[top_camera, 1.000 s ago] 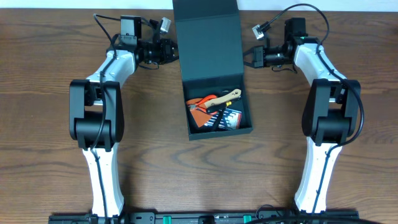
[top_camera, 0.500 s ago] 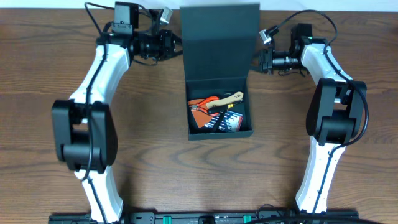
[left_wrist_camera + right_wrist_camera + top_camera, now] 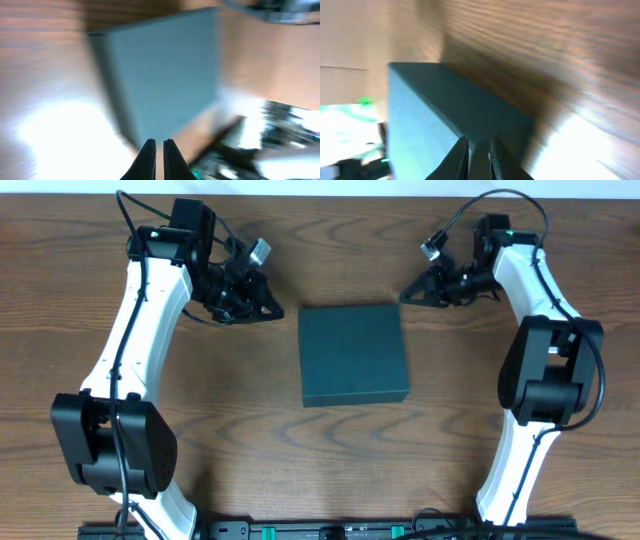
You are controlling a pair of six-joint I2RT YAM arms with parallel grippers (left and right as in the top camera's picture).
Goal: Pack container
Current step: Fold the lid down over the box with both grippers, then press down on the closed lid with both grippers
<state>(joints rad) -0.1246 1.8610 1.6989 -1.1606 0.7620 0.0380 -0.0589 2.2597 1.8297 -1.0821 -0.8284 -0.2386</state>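
Lying closed, the container point(image 3: 353, 355) had left gripper point(image 3: 272, 309) at ten o'clock, right gripper point(image 3: 407, 294) at two, only the left pressed together.

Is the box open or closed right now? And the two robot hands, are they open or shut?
container: closed, lid down flat.
left gripper: shut, holding nothing.
right gripper: slightly open, holding nothing.

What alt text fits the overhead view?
A closed dark teal container, lid down, sits at the middle of a wooden table. The left gripper and right gripper flank its far corners, neither touching it.
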